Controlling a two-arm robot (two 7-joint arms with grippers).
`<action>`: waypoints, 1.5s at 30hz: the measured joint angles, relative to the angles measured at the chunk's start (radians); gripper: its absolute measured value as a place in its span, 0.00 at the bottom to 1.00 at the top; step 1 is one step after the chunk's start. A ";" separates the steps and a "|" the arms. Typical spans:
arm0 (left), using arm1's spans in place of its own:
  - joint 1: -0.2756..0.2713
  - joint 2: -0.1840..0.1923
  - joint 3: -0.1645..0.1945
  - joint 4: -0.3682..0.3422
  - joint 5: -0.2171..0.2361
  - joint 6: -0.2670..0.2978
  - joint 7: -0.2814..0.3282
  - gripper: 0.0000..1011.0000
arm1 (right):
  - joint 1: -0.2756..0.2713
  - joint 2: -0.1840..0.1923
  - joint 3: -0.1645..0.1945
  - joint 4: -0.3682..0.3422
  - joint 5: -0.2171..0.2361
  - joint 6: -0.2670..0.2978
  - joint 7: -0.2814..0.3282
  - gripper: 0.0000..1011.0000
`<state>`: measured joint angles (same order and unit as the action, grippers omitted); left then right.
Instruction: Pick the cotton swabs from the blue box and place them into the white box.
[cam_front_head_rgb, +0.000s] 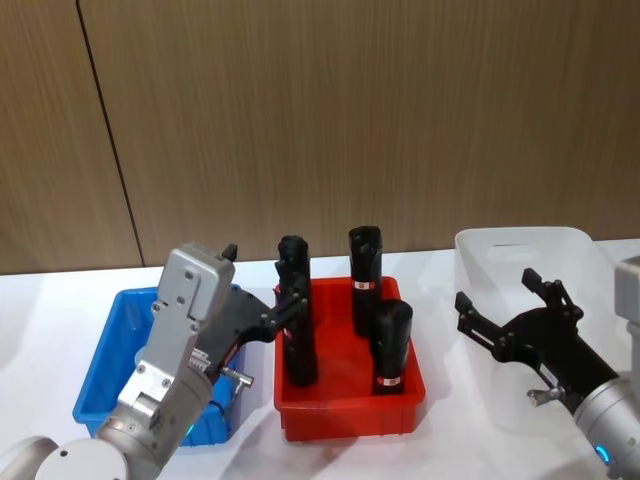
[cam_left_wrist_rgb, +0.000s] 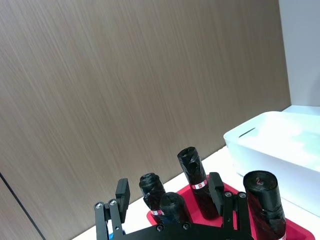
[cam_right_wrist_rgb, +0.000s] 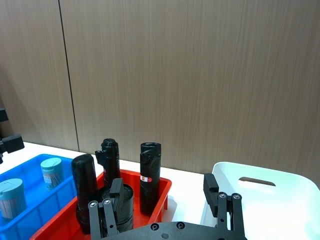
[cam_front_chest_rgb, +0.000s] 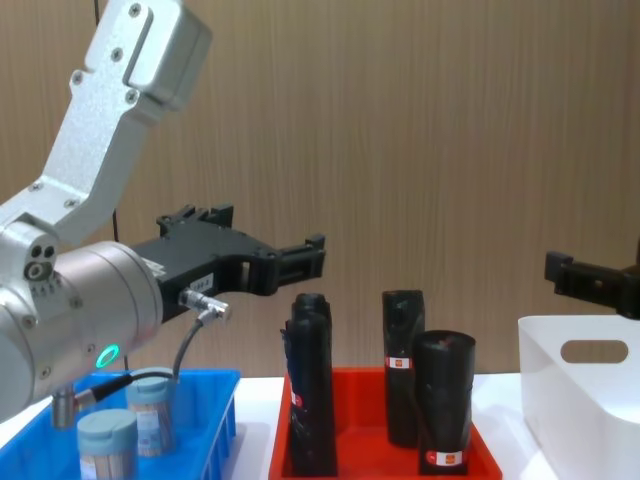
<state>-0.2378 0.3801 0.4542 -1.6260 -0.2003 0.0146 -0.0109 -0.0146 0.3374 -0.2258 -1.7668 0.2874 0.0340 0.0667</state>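
A white table (cam_front_head_rgb: 40, 330) stands before a wood-panelled wall, with three containers in a row across it. On the robot's left is the blue box (cam_front_head_rgb: 112, 345), in the middle a red tray (cam_front_head_rgb: 350, 415), and on the right the white box (cam_front_head_rgb: 520, 236). Two jars of cotton swabs (cam_right_wrist_rgb: 51, 172) stand upright in the blue box, lids up and close together, so they could likely be gripped from above. The red tray holds four tall black cylinders (cam_front_head_rgb: 365, 265), which are not part of the job and look easy to knock over because they rise well above the tray's rim. The left gripper (cam_left_wrist_rgb: 168, 182) hangs in the air above the blue box's inner side, near the red tray, with its fingers spread wide and nothing between them. It sits well above the jars, pointing forward and not down at them, so no pick seems to have begun. This arm is the nearer one to the blue box. The right gripper (cam_front_head_rgb: 497, 290) hovers over the near side of the white box, also spread wide and empty. Its place suits a drop-off there, or simply waiting out of the way.
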 joint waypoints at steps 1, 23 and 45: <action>0.000 -0.001 0.000 0.000 0.000 0.001 0.000 0.99 | 0.000 0.000 0.000 0.000 0.000 0.000 0.000 0.99; 0.005 -0.025 -0.007 -0.028 -0.009 0.120 0.117 0.99 | 0.000 0.000 0.000 0.000 0.000 0.000 0.000 0.99; 0.050 0.008 -0.081 -0.068 -0.176 0.348 0.290 0.99 | 0.000 0.000 0.000 0.000 0.000 0.000 0.000 0.99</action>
<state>-0.1880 0.3884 0.3734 -1.6936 -0.3764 0.3629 0.2788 -0.0146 0.3374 -0.2258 -1.7667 0.2874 0.0341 0.0667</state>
